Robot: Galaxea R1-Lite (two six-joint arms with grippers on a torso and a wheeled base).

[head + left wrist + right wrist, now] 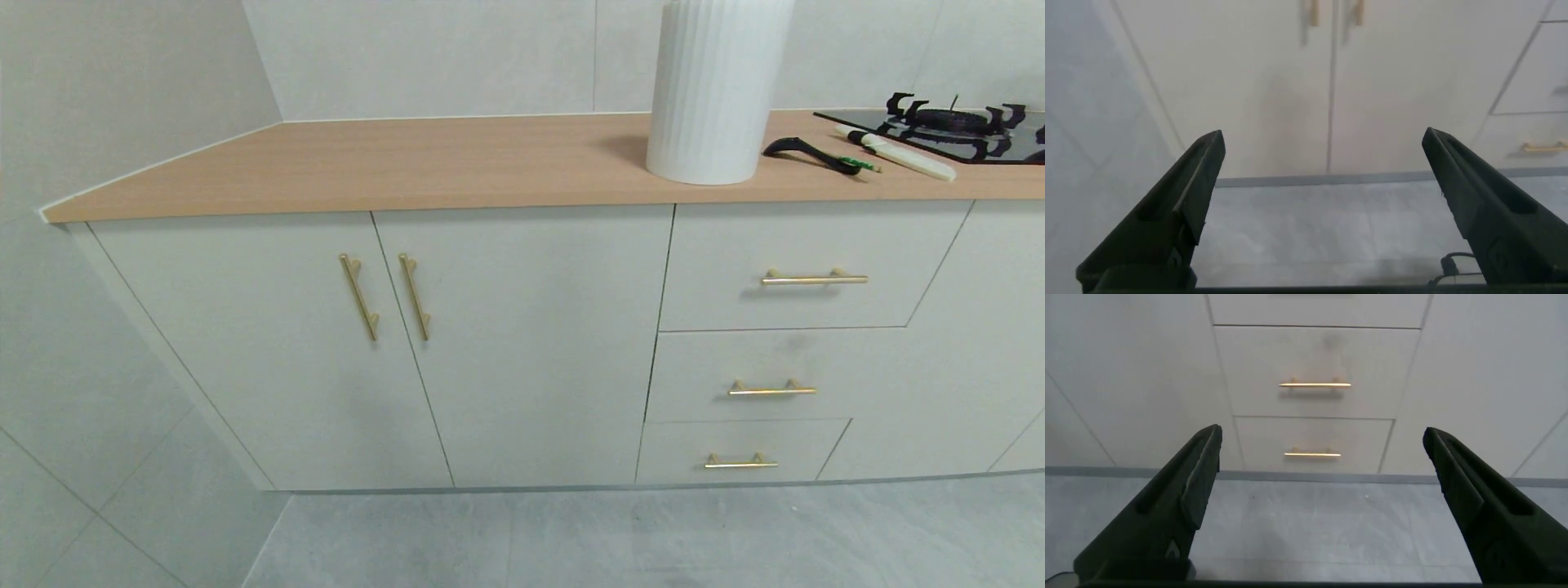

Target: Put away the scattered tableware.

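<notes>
Both your hands sit low before the cabinet fronts. The left hand [1323,137] is spread wide facing the double doors [1249,82], and the right hand [1323,433] is equally wide facing the lower drawers [1315,355]. The tableware lies on the table [408,163], right of the ribbed white holder [710,98]: a black-handled utensil [804,153] close by it and a white-handled utensil [902,157] nearer the hob [947,122]. Raise the right arm clear of the table's edge first, then grip the black handle across its narrow width.
</notes>
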